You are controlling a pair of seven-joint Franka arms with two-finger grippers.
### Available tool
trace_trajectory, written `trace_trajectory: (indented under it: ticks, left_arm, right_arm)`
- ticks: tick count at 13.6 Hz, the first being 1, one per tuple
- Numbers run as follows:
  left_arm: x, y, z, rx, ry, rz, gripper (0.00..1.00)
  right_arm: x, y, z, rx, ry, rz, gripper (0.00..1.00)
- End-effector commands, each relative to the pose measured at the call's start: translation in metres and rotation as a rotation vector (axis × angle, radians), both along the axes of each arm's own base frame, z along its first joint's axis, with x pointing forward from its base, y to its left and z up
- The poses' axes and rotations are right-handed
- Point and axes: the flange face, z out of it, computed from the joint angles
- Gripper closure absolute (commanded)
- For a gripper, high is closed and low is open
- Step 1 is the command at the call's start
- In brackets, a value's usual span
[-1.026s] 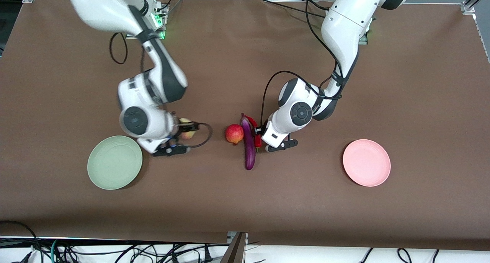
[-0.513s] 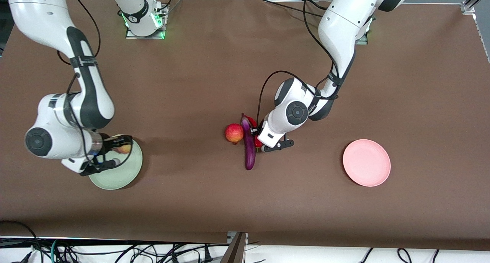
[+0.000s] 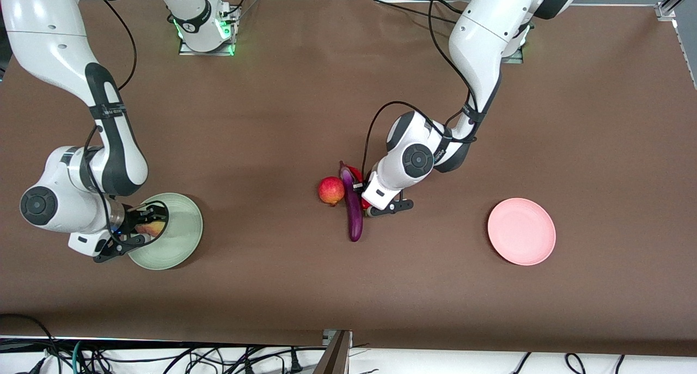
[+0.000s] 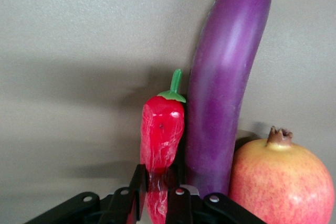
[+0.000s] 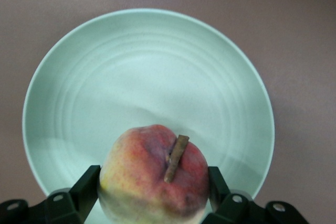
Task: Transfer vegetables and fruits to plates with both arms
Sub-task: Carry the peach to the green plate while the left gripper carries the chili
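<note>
Mostly the left gripper point(image 3: 364, 195) hides the chili pepper point(image 4: 161, 129)

Chili pepper point(image 3: 356, 173), eggplant point(image 3: 353, 208) and fruit point(image 3: 331, 190) lie side by side — between 2 plates point(image 3: 185, 238).

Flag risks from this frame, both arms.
1. The left gripper is shut on the red chili pepper, which lies against the eggplant; lifting may drag the eggplant into the pomegranate and set it rolling.
2. That grip sits near the chili's middle, but it may still pivot or slip.
3. The right gripper holds the peach over the green plate, close to its middle; released there, the peach should stay on.
</note>
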Motion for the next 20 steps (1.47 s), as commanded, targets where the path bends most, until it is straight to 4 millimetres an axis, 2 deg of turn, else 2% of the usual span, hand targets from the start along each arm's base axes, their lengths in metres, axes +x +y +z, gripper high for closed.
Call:
trace_trajectory:
  ticks: [1, 4, 5, 6, 7, 9, 11, 13, 16, 17, 20]
  left_arm:
    - [0.006, -0.001, -0.007, -0.011, -0.016, -0.018, 1.0]
    - [0.005, -0.001, -0.008, -0.01, -0.015, -0.018, 1.0]
    - [0.006, 0.0, -0.008, -0.009, -0.016, -0.019, 1.0]
    - [0.009, 0.004, -0.005, -0.008, -0.021, -0.015, 1.0]
    - [0.015, 0.01, 0.002, -0.014, -0.027, -0.01, 1.0]
    - [0.027, 0.024, 0.026, -0.023, -0.023, 0.006, 1.0]
    - [0.041, 0.05, 0.054, -0.028, -0.005, 0.026, 1.0]
    - [0.058, 0.091, 0.084, -0.037, 0.011, 0.013, 1.0]
    - [0.08, 0.177, 0.119, -0.073, 0.027, -0.123, 1.0]
    - [0.086, 0.209, 0.127, -0.081, 0.03, -0.161, 1.0]
    - [0.093, 0.289, 0.122, -0.108, 0.041, -0.284, 1.0]
  right_arm:
    - [0.005, -0.01, -0.006, -0.007, -0.037, 0.069, 0.8]
    - [0.005, -0.011, -0.018, -0.004, -0.038, 0.066, 0.79]
    - [0.006, -0.012, -0.019, -0.002, -0.049, 0.059, 0.71]
    - [0.009, -0.011, -0.017, -0.002, -0.072, 0.051, 0.14]
    - [0.013, -0.009, -0.009, 0.002, -0.093, 0.059, 0.0]
    - [0.02, -0.006, 0.016, 0.009, -0.084, 0.062, 0.0]
    - [0.027, 0.011, 0.045, 0.052, -0.03, 0.05, 0.0]
    - [0.024, 0.032, 0.048, 0.109, 0.01, -0.049, 0.0]
    - [0.013, 0.1, 0.041, 0.156, 0.086, -0.205, 0.0]
    - [0.007, 0.135, 0.042, 0.175, 0.118, -0.248, 0.0]
    - [-0.009, 0.221, 0.046, 0.171, 0.146, -0.37, 0.0]
